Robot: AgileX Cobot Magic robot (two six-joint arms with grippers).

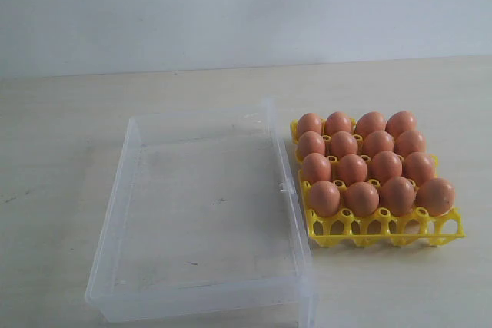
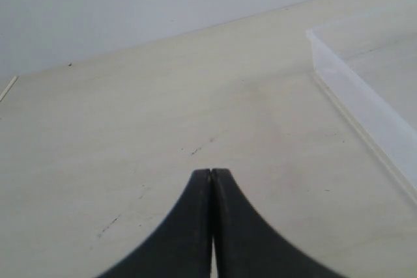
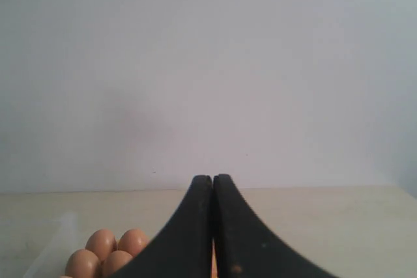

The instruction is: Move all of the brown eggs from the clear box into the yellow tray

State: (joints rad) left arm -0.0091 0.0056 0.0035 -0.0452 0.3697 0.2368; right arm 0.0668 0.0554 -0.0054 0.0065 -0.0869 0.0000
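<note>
Several brown eggs [image 1: 352, 168] fill the cups of the yellow tray [image 1: 384, 228] at the right of the exterior view. Beside it on the left lies the clear box [image 1: 115, 190], with no egg visible inside. Neither arm shows in the exterior view. My left gripper [image 2: 211, 172] is shut with nothing in it, over bare tabletop, and a corner of the clear box [image 2: 365, 105] lies off to one side. My right gripper [image 3: 212, 178] is shut and empty too, with a few brown eggs [image 3: 104, 255] showing beside its fingers.
A pale wooden tabletop [image 1: 61, 136] carries both containers, and a plain white wall [image 1: 231, 5] stands behind it. The tray sits close to the box's right wall.
</note>
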